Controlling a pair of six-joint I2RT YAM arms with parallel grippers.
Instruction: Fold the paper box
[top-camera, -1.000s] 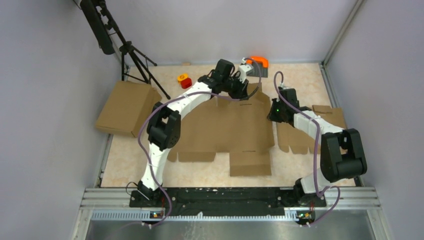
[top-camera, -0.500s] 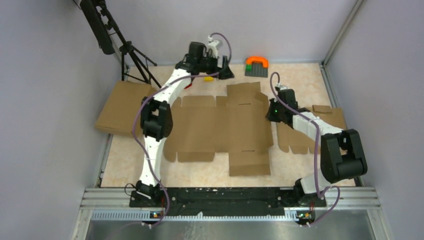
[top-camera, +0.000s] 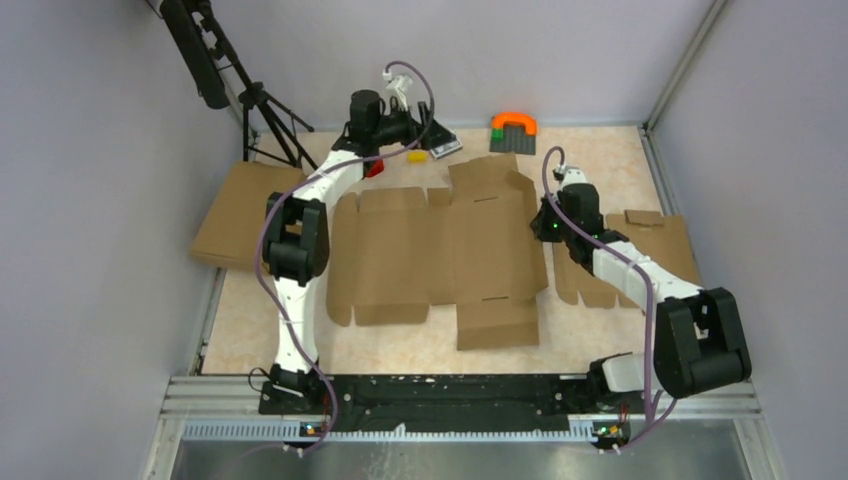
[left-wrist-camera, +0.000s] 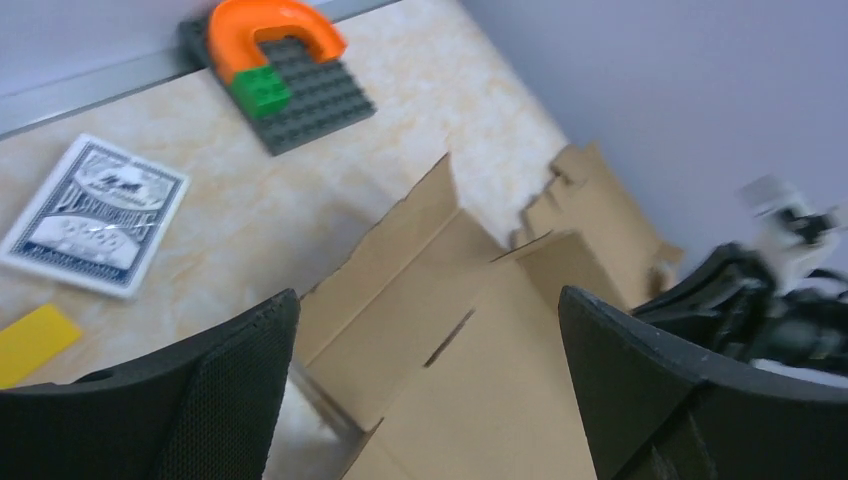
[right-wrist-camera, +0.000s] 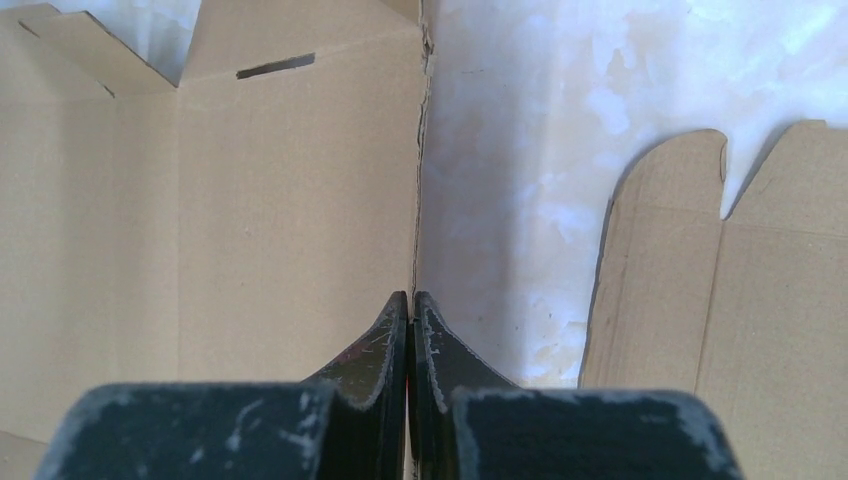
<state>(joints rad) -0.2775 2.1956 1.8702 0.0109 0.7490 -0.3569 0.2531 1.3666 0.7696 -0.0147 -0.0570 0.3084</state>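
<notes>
The paper box (top-camera: 440, 250) is a wide brown die-cut sheet lying mostly flat mid-table, and its back flap (left-wrist-camera: 440, 215) tilts up. My left gripper (top-camera: 440, 143) hovers behind the sheet's back edge, open and empty; its wrist view looks over the raised flap between wide-apart jaws (left-wrist-camera: 428, 295). My right gripper (top-camera: 548, 225) points down at the sheet's right edge. It is shut, and that edge (right-wrist-camera: 418, 180) runs straight into the seam between the fingertips (right-wrist-camera: 410, 300).
A smaller notched cardboard blank (top-camera: 640, 255) lies right of the sheet, another brown box (top-camera: 245, 215) at the left edge. At the back are a grey baseplate with an orange arch (top-camera: 512, 130), a card pack (left-wrist-camera: 95, 215), a yellow piece (left-wrist-camera: 35, 340) and a tripod (top-camera: 255, 105).
My left gripper opened, let go of the back flap and swung back and left, away from the sheet. My right gripper stayed at the right edge and closed slightly more.
</notes>
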